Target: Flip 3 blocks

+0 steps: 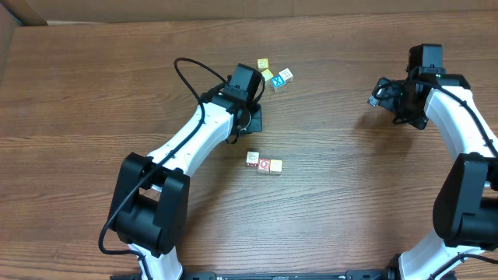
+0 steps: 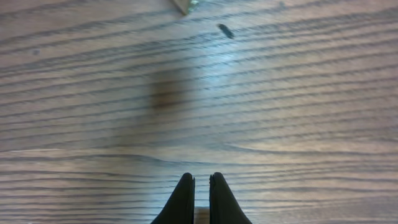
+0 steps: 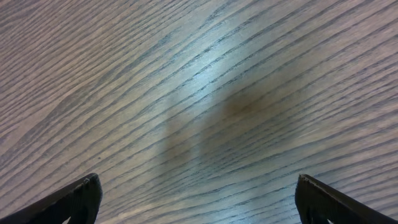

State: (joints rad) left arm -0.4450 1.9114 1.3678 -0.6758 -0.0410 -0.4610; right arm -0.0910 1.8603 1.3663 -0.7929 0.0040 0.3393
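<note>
Three small pale blocks lie in a short row on the table: a whitish one (image 1: pixel 253 159), one with red print (image 1: pixel 264 165) and a plain tan one (image 1: pixel 276 166). My left gripper (image 1: pixel 253 120) hangs a short way behind the row, not touching it. In the left wrist view my left gripper (image 2: pixel 201 182) is shut with nothing held, over bare wood. A pale cube corner (image 2: pixel 185 5) pokes in at the top edge of that view; I cannot tell which cube it is. My right gripper (image 1: pixel 380 95) is far to the right. It stands wide open (image 3: pixel 198 183) over bare wood.
A cluster of other cubes sits behind the left arm: two yellow-faced ones (image 1: pixel 263 64) (image 1: pixel 268 75), a blue-printed one (image 1: pixel 278 82) and a whitish one (image 1: pixel 285 75). The left arm's black cable (image 1: pixel 187 74) loops over the table. The table's far edge (image 1: pixel 233 19) runs along the top.
</note>
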